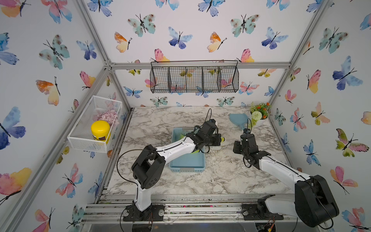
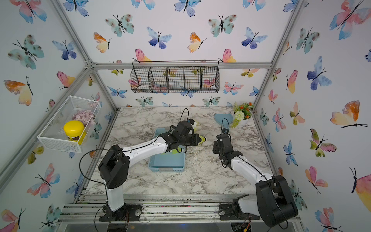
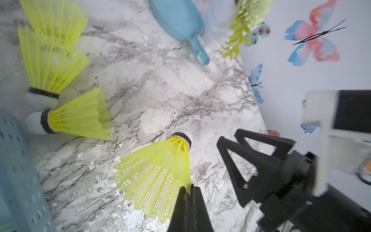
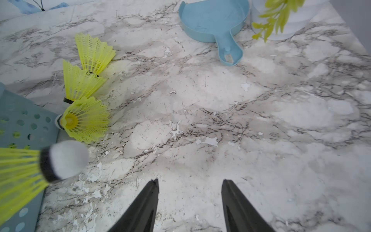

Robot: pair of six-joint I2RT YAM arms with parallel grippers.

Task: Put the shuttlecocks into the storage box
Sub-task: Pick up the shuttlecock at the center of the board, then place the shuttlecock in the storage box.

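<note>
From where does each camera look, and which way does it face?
Top views: high up, looking down on the table, storage box and both arms.
Left wrist: on that arm, facing the table past the left gripper, shut on a shuttlecock.
Right wrist: behind the open right gripper, facing the table.
Shared: both wrist views show the blue scoop.

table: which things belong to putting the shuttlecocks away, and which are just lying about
For the job: held shuttlecock in left hand; three loose shuttlecocks; storage box.
Lying about: blue scoop, plant, yellow-lidded jar, white mesh basket, black wire basket.
</note>
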